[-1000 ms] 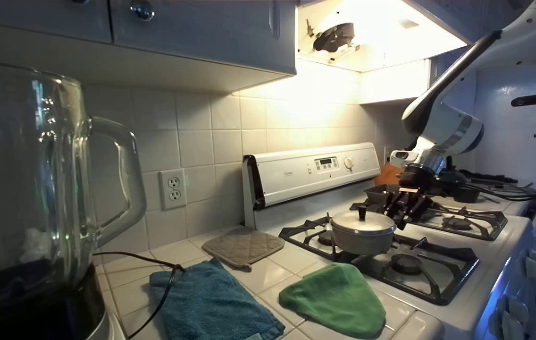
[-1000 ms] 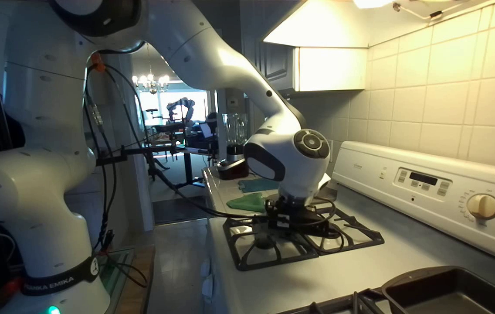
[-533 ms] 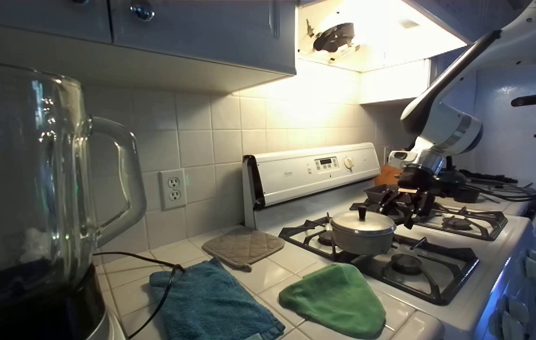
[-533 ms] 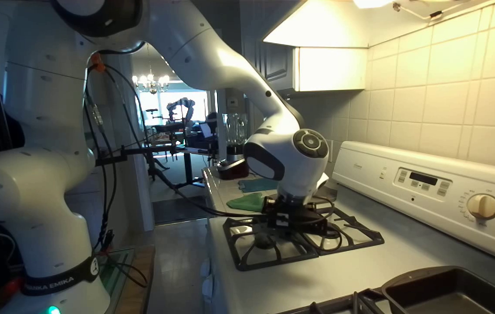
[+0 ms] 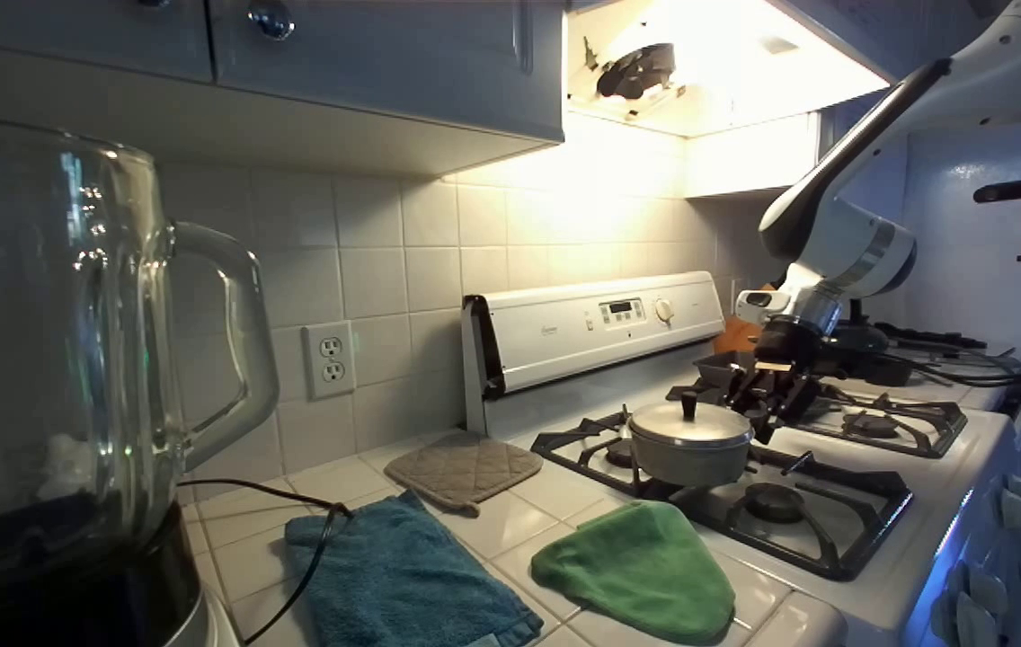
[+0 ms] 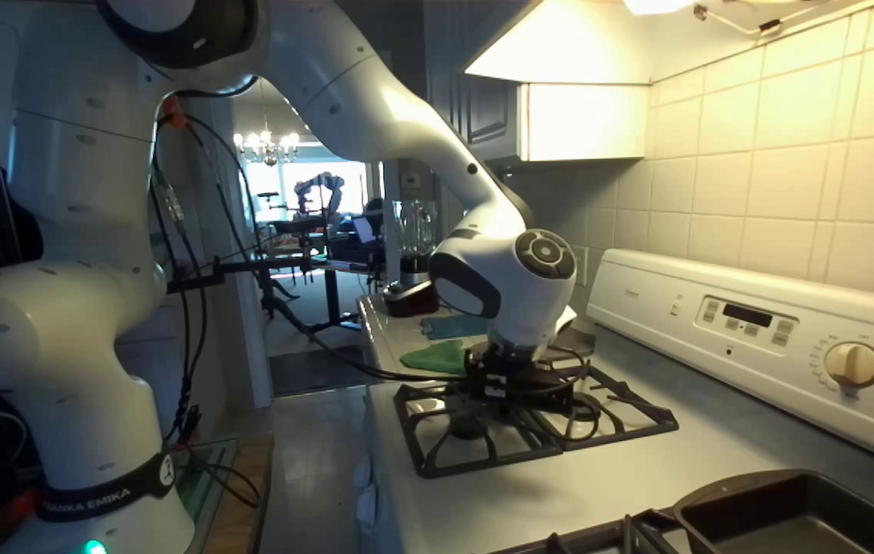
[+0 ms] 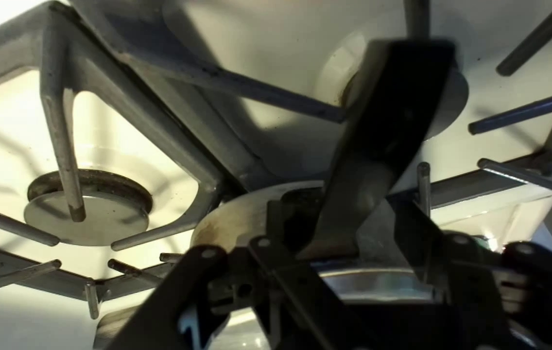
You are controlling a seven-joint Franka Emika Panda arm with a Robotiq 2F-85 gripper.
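Black, jointed pincer (image 7: pixel 351 206), jaws spread apart, unclenched, just beside a round, dull grey metal pot (image 5: pixel 692 460). In the wrist view the pot's smooth, bar-shaped black handle (image 7: pixel 395 112) runs between the jaws; contact, can't tell. Pot sits on an angular black metal stove grate (image 5: pixel 838 568), shiny round metal lid (image 5: pixel 659 431) on, stubby black knob (image 5: pixel 688 406) on top. Alongside, glossy white tiled worktop (image 5: pixel 506 530) carries quilted taupe fabric pot holder (image 5: pixel 466 467), fuzzy green cloth (image 5: pixel 636 571), nubby blue towel (image 5: pixel 403 575). Dark rectangular metal pan (image 6: pixel 737 488) well apart, in an exterior view.
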